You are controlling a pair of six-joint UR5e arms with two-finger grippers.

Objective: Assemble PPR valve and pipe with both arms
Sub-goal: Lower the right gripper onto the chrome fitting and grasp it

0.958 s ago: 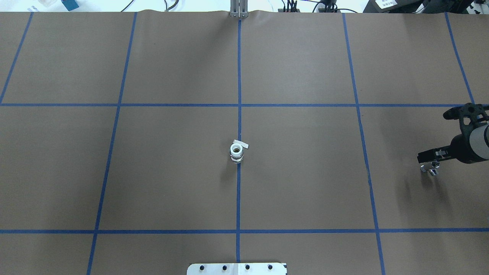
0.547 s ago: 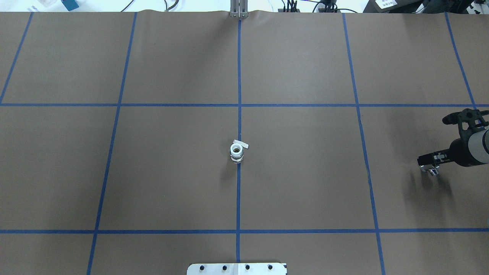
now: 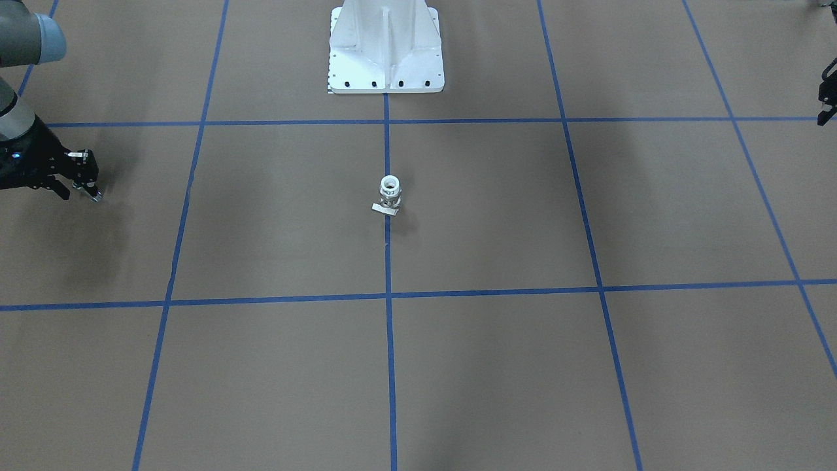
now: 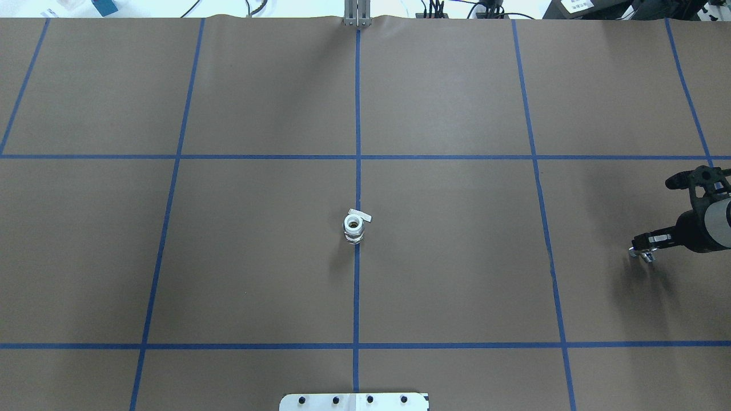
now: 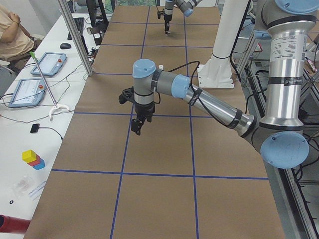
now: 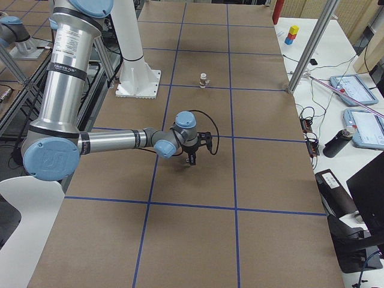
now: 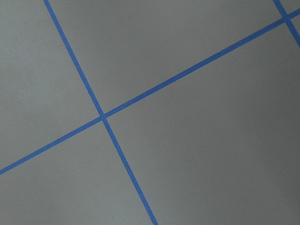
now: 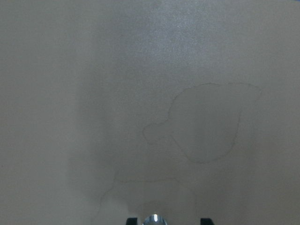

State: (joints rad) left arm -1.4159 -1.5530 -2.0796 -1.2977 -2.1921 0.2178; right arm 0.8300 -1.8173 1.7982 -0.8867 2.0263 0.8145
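The PPR valve (image 4: 354, 224) stands upright on the centre blue line, round mouth up, flat tab on its far side; it also shows in the front view (image 3: 390, 194) and the right side view (image 6: 204, 79). The small silvery pipe (image 4: 643, 255) lies on the paper at the far right. My right gripper (image 4: 641, 250) hangs low right over it. In the right wrist view the pipe (image 8: 154, 219) sits between two fingertips (image 8: 205, 220) with gaps on both sides, so the gripper is open. My left gripper (image 5: 136, 129) hovers over bare paper, empty and open.
The white bolted pedestal (image 3: 386, 52) stands at the robot's side of the table. Blue tape lines (image 4: 357, 114) divide the brown paper into squares. Tablets (image 5: 47, 63) and coloured blocks (image 5: 33, 159) lie on a side bench beyond the far side.
My right gripper has come down and its black outline has narrowed over the pipe. The pipe and the valve have not moved.
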